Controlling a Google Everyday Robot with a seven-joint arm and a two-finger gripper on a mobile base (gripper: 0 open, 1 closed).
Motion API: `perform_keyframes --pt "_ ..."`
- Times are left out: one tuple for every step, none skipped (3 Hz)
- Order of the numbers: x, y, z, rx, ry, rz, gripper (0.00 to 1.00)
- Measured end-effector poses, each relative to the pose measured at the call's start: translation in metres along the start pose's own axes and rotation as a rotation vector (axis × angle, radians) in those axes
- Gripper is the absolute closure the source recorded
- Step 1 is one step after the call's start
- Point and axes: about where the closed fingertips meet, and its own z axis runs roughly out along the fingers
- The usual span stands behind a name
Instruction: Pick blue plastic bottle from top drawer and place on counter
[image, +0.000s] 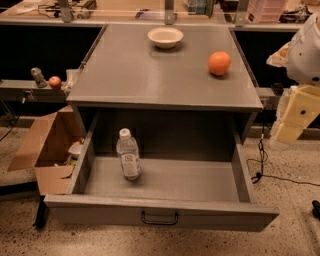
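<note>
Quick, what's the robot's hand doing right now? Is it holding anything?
Gripper: at the right edge, beside the wide grey metal top drawer; it is open. The small clear bluish plastic bottle stands in that drawer, untouched.

The arm (306, 50) shows at the right edge as a rounded white shell. Below come boxy cream-yellow blocks, one bearing a small dark dot (screw or hole, unclear). The gripper (287, 131), pale cream and blunt-edged, is the lowest part, about mid-height at that right edge.
</note>
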Motion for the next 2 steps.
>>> perform_keyframes --pt "0.000 0.000 0.000 0.000 0.000 0.000 0.00" --pt "-0.021 0.003 0.020 -0.022 -0.067 0.048 0.00"
